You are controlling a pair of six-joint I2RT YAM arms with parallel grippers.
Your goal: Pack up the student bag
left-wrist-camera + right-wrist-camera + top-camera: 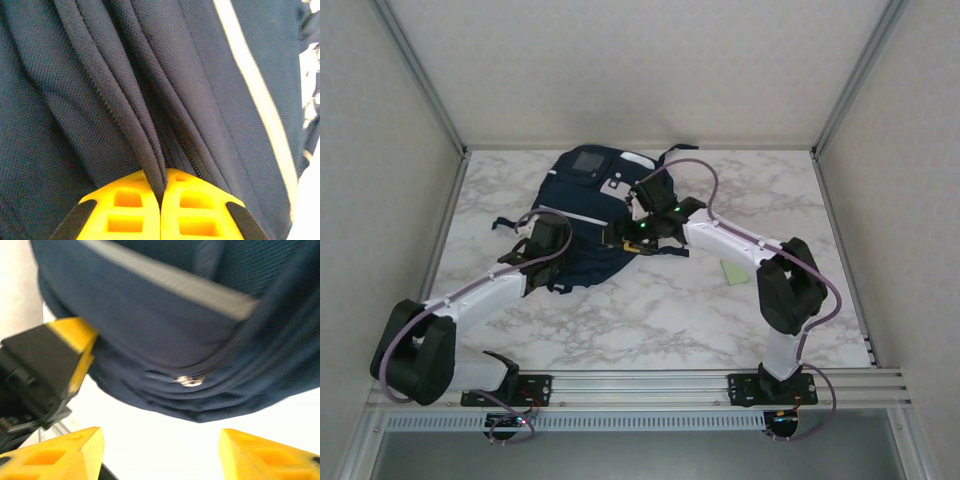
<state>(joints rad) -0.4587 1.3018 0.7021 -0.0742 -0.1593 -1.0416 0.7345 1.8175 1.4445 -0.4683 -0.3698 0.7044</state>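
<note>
At the near edge of the white, grey-veined marble-pattern worktop the two white-and-black arms were bolted side by side. A small pale green flat piece lay towards the right edge, well apart from everything else.

Left of centre, the left gripper sat against the near-left side of the student bag, a large dark navy backpack of woven fabric. In the left wrist view its ribbed yellow plastic fingers were pressed together, pinching a raised fold of the bag's coarse navy weave beside a line of zip teeth.

The right gripper was at the bag's near-right side. In the right wrist view its yellow fingers stood wide apart with nothing between them, over bare worktop, and the bag's rounded edge lay just beyond the fingertips. A small silvery metal zip pull showed on that edge, with a pale flat stripe above it.

The bag lay flat, reaching to the far edge, left of the middle. Thin white stripes crossed it, and a grey square patch sat at its far end; any writing there was too small to read.
</note>
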